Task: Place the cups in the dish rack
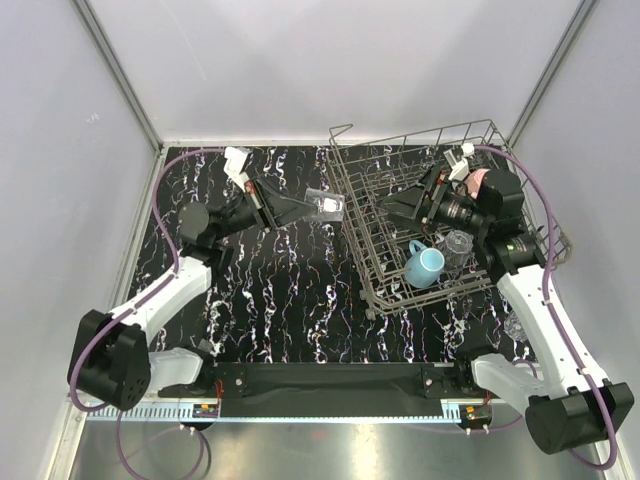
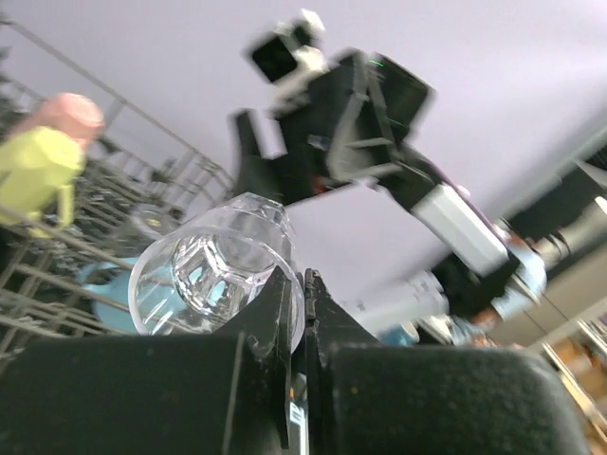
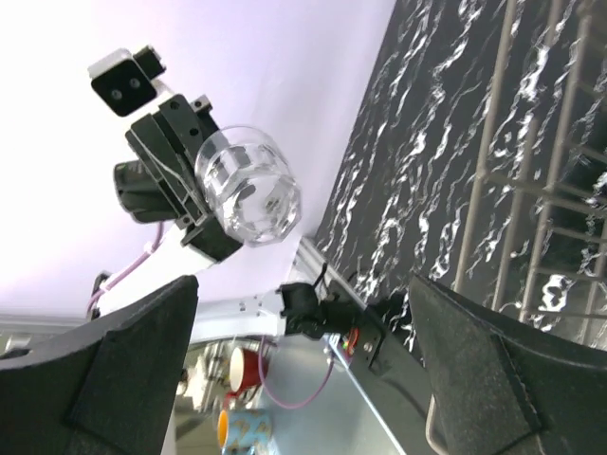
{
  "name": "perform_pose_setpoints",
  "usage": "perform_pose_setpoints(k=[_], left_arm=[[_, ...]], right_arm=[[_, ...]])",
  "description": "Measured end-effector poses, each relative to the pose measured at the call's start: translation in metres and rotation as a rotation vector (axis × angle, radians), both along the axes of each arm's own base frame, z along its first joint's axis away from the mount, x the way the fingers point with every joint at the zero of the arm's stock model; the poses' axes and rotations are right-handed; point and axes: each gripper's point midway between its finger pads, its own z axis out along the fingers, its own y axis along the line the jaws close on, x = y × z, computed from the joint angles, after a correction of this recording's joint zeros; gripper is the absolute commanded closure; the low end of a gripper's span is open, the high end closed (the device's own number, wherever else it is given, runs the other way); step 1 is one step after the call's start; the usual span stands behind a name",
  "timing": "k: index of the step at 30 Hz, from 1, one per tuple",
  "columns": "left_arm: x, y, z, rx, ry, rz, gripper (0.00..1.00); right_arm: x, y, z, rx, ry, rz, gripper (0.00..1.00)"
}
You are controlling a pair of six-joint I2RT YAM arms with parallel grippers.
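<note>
The left pincer point(image 1: 305, 206) pinches the clear glass point(image 1: 325, 203) only by its thin rim, in the air above the worktop point(image 1: 290, 290) near the dish rack point(image 1: 480, 130), while the right pincer point(image 1: 392, 208) stands wide open, so the glass may slip and fall.

Top view: high, from the near edge, looking steeply down. Takes in the whole table point(image 1: 290, 290) from far off; rack point(image 1: 400, 140) upper right.

Left wrist: very close and low, tilted upward along left gripper point(image 2: 299, 284) at bottom centre. Faces right arm point(image 2: 351, 123), upper centre.

Right wrist: rolled sideways, right gripper point(image 3: 303, 284) fingers in the lower corners. Faces back at left gripper, upper left.

Shared: glass point(image 1: 325, 203) and rack wire appear in all three. The wrist views look at each other.
</note>
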Motion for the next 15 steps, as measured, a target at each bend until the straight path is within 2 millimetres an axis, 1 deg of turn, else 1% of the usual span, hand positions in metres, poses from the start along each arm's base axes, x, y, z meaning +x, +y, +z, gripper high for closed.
perform_pose_setpoints(k=[3,6,8,10,13,15], left_arm=[[-0.014,0.002,0.000,-0.029,-0.019,-0.075,1.00],[-0.011,0.006,-0.004,-0.049,0.040,-0.119,1.00],[-0.004,0.008,-0.010,-0.054,0.104,-0.131,1.00],[0.000,0.010,-0.014,-0.057,0.149,-0.135,1.00],[-0.001,0.012,-0.012,-0.065,0.161,-0.141,1.00],[-0.003,0.012,-0.010,-0.071,0.154,-0.148,1.00]], right_arm=[[-0.005,0.005,-0.004,0.024,-0.005,0.047,0.00],[-0.012,0.013,0.005,0.034,-0.053,0.095,0.02],[-0.016,0.024,0.009,0.027,-0.076,0.138,0.04],[-0.023,0.041,0.009,0.019,-0.088,0.195,0.07],[-0.031,0.064,0.002,0.005,-0.081,0.262,0.10],[-0.033,0.074,-0.004,-0.005,-0.079,0.285,0.13]])
